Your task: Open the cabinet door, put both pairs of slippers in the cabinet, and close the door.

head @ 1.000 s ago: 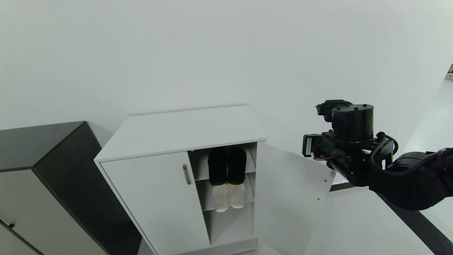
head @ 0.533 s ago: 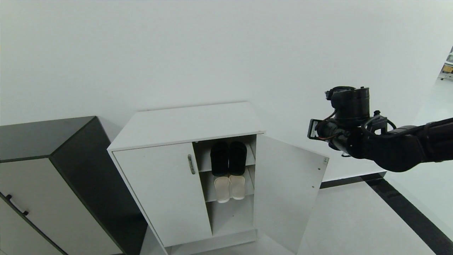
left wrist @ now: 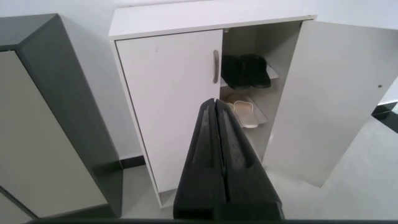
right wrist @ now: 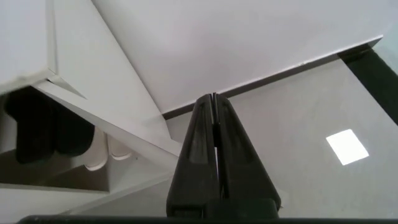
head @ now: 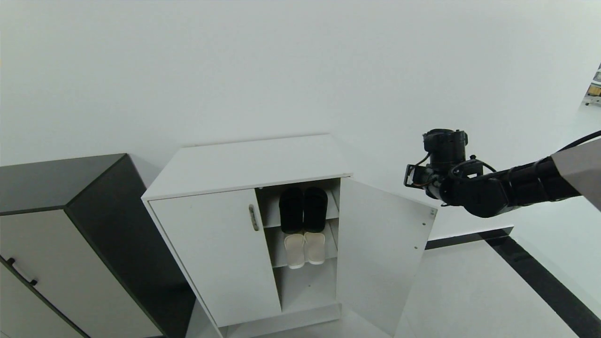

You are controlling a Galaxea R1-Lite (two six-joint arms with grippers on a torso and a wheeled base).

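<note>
1. White cabinet [head: 244, 164]: right door [head: 380, 253] stands open, left door [head: 216, 263] shut.
2. Black slippers [head: 303, 209] on upper shelf; cream slippers [head: 304, 249] on the shelf below.
3. Right gripper [right wrist: 214, 106]: fingers pressed together, empty, near the open door's top outer corner, not touching.
4. Left gripper [left wrist: 216, 109]: fingers together, empty, facing cabinet front.

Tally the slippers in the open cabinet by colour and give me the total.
Black slippers: 2
Cream slippers: 2
Total: 4
</note>
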